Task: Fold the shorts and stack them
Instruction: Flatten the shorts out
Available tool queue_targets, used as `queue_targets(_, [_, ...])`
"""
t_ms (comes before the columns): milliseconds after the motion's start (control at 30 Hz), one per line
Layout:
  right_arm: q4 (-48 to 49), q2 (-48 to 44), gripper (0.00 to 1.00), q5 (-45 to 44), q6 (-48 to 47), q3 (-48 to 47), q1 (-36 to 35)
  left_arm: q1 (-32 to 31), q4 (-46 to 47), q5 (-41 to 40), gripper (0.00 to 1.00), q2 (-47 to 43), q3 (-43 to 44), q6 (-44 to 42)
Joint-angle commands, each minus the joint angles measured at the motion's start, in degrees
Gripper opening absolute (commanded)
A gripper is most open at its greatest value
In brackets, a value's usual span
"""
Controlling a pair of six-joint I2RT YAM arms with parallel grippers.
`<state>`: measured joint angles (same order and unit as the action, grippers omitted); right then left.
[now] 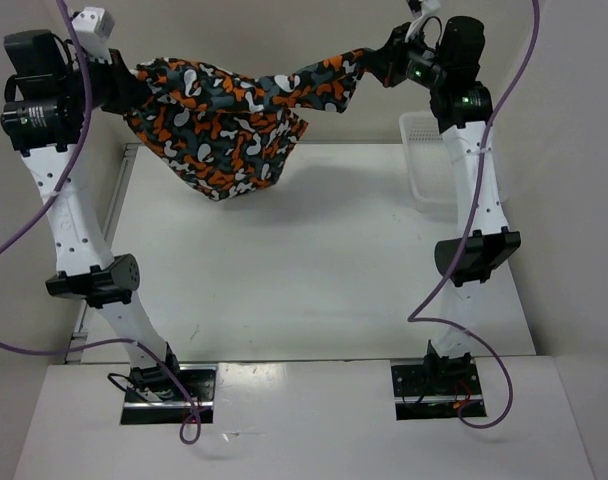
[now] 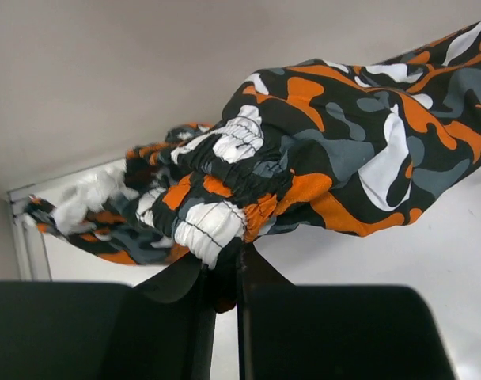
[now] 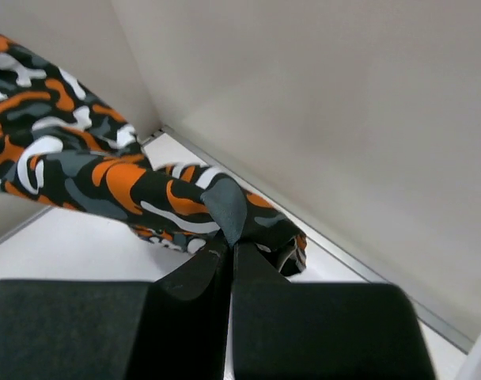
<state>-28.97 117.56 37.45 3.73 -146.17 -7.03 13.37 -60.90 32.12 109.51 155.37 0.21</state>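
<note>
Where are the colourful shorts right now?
In the top view the shorts hang above the far end of the table, stretched between the left gripper and the right gripper, sagging lowest nearer the left.

Left arm [image 1: 79, 215]: white links dotted with small holes, black joint housings, a big black motor block at upper left of the top view, and a white camera box [image 1: 92, 22] above it. Right arm [image 1: 476, 190]: same white links, black elbow cover, and a black wrist with green lights [image 1: 421, 72]. Purple cables [image 1: 414, 316] trail off both arms to black base plates [image 1: 199, 385] at frame bottom. Left gripper [image 2: 223, 273] and right gripper [image 3: 229, 255]: matte black, wedge-tipped fingers, with wide black bodies filling the bottom of the wrist views.
</note>
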Motion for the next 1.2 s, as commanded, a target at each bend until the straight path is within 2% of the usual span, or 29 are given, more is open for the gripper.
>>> queue_targets(0, [-1.43, -4.95, 0.0, -2.12, -3.18, 0.96, 0.61, 0.26, -3.33, 3.56, 0.15, 0.45, -6.64, -0.21])
queue_targets(67, [-3.72, -7.24, 0.0, 0.07, -5.65, 7.98, 0.61, 0.26, -4.83, 4.35, 0.16, -0.61, -11.38, -0.21])
queue_targets(167, [-7.04, -12.51, 0.0, 2.17, -11.09, 18.06, 0.61, 0.26, -8.34, 5.41, 0.16, -4.03, -23.32, -0.21])
queue_targets(200, [-8.19, -15.49, 0.0, 2.19, -15.72, 20.63, 0.61, 0.26, -10.44, 5.41, 0.16, -6.31, -30.84, -0.21])
queue_targets(267, [-10.92, -18.58, 0.0, 1.66, -20.92, 30.12, -0.61, -1.14, -13.08, 3.49, 0.13, -8.87, -39.31, -0.21])
queue_targets(300, [-14.5, -21.81, 0.0, 0.88, -24.09, 33.72, -1.32, -2.89, -13.1, 0.17, 0.11, -11.05, -43.36, -0.21])
queue_targets(333, [-16.01, -23.5, 0.0, -0.61, -30.47, 42.46, -2.28, -3.78, -13.1, -2.12, 0.1, -12.29, -48.1, -0.21])
queue_targets(367, [-17.94, -25.17, 0.0, -4.54, -33.49, 47.33, -4.73, -4.57, -13.62, -5.89, 0.08, -14.74, -57.54, -0.21])
queue_targets(400, [-18.75, -28.49, 0.0, -6.49, -36.22, 56.69, -6.06, -5.79, -13.63, -7.58, 0.08, -16.07, -62.16, -0.21])
queue_targets(433, [-19.62, -30.0, 0.0, -8.17, -40.68, 61.22, -7.55, -6.33, -13.63, -9.16, 0.08, -17.22, -66.3, -0.21])
queue_targets(467, [-20.33, -31.24, 0.0, -10.27, -42.47, 65.01, -9.65, -6.86, -13.63, -10.92, 0.08, -19.14, -73.38, -0.21])
queue_targets(500, [-21.73, -33.08, 0.0, -10.82, -43.97, 71.22, -10.46, -7.99, -13.63, -14.42, 0.08, -19.86, -76.24, -0.21])
queue_targets(600, [-24.37, -34.33, 0.0, -11.35, -47.66, 77.07, -12.56, -9.06, -13.63, -19.7, 0.08, -21.88, -83.36, -0.21])
queue_targets(733, [-27.36, -34.85, 0.0, -10.82, -50.48, 77.09, -12.57, -13.26, -13.63, -26.22, 0.11, -22.94, -89.42, -0.21])
queue_targets(833, [-27.89, -34.24, 0.0, -11.87, -52.41, 77.61, -13.09, -17.13, -13.63, -29.74, 0.28, -23.56, -94.53, -0.21])
queue_targets(1000, [-30.08, -33.62, 0.0, -18.19, -57.32, 82.34, -15.81, -18.46, -13.63, -29.13, 0.34, -21.62, -93.85, -0.21])
queue_targets(1033, [-30.87, -33.62, 0.06, -21.34, -58.12, 83.32, -16.61, -18.46, -13.63, -29.91, 0.37, -21.1, -94.54, -0.21])
queue_targets(1067, [-30.88, -33.62, 0.18, -23.54, -58.91, 84.46, -17.49, -18.46, -13.63, -29.92, 0.39, -21.1, -94.55, -0.21])
queue_targets(1100, [-29.84, -34.14, 0.39, -26.35, -58.92, 87.34, -18.54, -18.46, -13.63, -30.53, 0.41, -20.49, -94.55, -0.21])
queue_targets(1133, [-29.04, -34.15, 0.87, -32.12, -59.79, 88.59, -20.12, -18.46, -13.63, -31.49, 0.43, -20.48, -94.55, -0.21])
queue_targets(1167, [-27.99, -34.15, 1.0, -34.53, -60.41, 89.47, -20.13, -18.46, -13.63, -33.42, 0.46, -20.48, -94.03, -0.21])
